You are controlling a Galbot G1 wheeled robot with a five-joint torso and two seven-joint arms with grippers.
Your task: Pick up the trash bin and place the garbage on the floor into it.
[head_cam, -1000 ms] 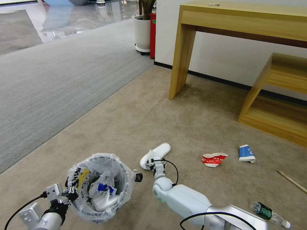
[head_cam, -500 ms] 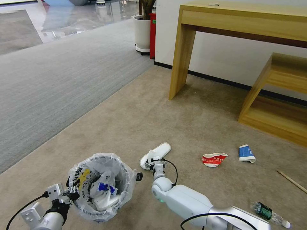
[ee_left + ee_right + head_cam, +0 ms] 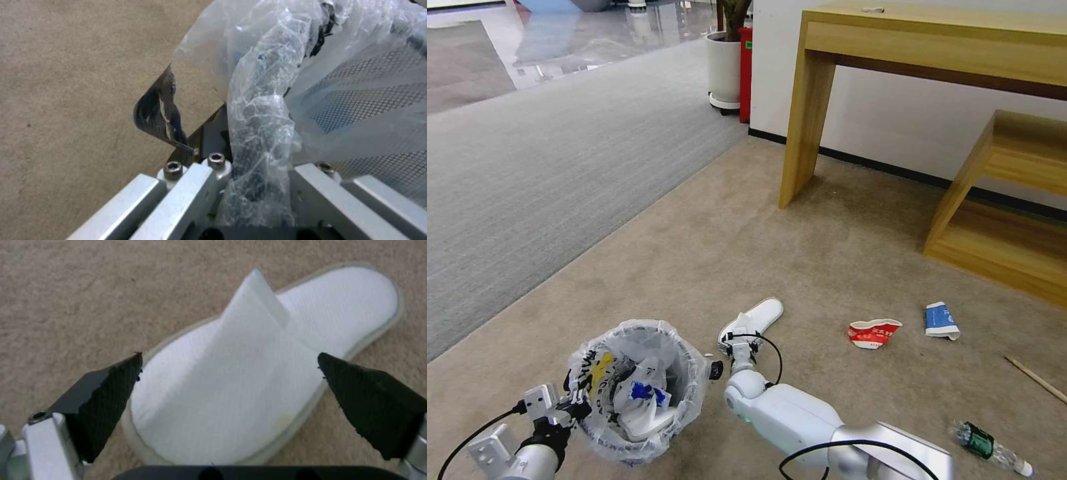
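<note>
The left tool (image 3: 577, 405) pinches the trash bin (image 3: 635, 390) rim, keeping it close; the right tool (image 3: 229, 400), spread wide, straddles the white slipper (image 3: 267, 373) for grasping.

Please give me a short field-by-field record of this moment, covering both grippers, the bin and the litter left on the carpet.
left gripper: shut on the trash bin at its bagged rim
right gripper: open, fingertips either side of the white slipper
bin contents: crumpled white and blue litter
on the floor: red cup, blue cup, wooden stick, green-label bottle
</note>
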